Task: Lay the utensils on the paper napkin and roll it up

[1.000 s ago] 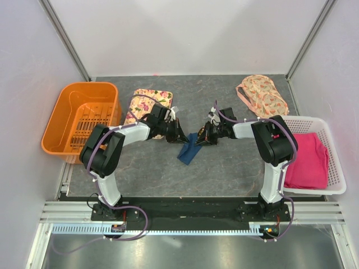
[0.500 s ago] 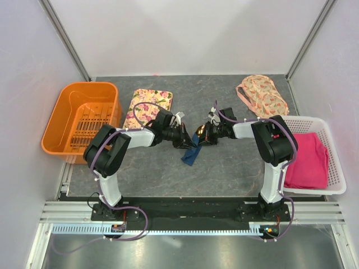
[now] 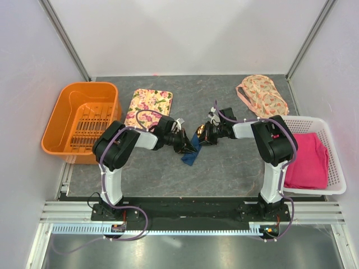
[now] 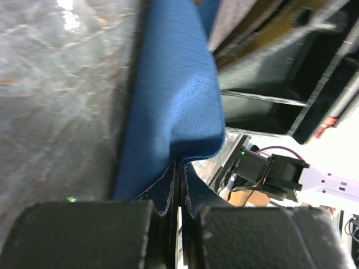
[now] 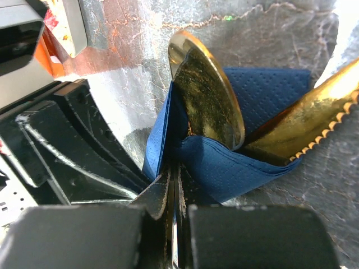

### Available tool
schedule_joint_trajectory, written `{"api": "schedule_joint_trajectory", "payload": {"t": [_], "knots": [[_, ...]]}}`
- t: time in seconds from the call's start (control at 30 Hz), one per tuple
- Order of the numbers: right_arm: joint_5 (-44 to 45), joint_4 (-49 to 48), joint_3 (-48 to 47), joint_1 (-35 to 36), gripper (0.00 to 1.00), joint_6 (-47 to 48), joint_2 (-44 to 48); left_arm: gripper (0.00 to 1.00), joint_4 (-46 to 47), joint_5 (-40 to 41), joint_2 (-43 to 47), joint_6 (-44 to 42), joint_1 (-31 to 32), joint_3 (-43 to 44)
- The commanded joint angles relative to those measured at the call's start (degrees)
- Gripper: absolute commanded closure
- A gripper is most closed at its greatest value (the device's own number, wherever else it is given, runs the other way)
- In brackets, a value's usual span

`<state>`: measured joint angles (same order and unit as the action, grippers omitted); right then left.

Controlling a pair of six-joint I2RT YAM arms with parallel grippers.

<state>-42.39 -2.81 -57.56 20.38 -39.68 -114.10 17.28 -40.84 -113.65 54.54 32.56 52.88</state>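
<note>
Looking first at the jaws, I see the left gripper (image 4: pixel 178 208) pinched tight on a hem of the paper napkin (image 4: pixel 174 95). The right gripper (image 5: pixel 174 193) is clamped just as tight on a fold of the same sheet from the opposite side. Just past the right jaws the utensils are only half wrapped: the spoon (image 5: pixel 207 95) pokes its bowl out of the fold, pointing away from that gripper, and a serrated knife (image 5: pixel 305 126) lies beside it, partly covered. From above, the bundle sits mid-table (image 3: pixel 235 168), its long axis slanting from the two grippers back toward the arm bases, with the loose tail at the near end. Both arms are equally close, nose to nose, so my worry for the next turn of the roll is the wrists fouling each other. The floral tray (image 3: pixel 151 101), orange basket (image 3: pixel 54 120), floral cloth (image 3: pixel 263 96) and white basket (image 3: pixel 335 162) with its pink cloth (image 3: pixel 307 159) lie well apart, out of the way
</note>
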Motion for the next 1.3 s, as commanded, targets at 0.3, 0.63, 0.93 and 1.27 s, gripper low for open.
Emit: {"api": "schedule_joint_trajectory", "payload": {"t": [0.3, 0.63, 0.93, 1.27], "knots": [[3.02, 4.39, -2.99, -0.78, 0.99, 2.95, 4.05, 0.98, -6.82, 2.7, -0.88, -4.18, -1.35, 0.03], [1.61, 1.68, -2.56, -2.72, 0.98, 0.57, 5.65, 0.98, -6.82, 2.7, -1.32, -4.45, -1.27, 0.56], [1.79, -2.72, 0.25, -2.72, 1.0, -1.62, 0.64, 0.98, -6.56, 2.43, -1.23, -4.71, -1.35, 0.73], [1.26, -6.41, 2.45, -3.42, 1.0, -3.29, -0.86, 0.98, -6.03, 2.08, -1.14, -4.71, -1.35, 0.47]]}}
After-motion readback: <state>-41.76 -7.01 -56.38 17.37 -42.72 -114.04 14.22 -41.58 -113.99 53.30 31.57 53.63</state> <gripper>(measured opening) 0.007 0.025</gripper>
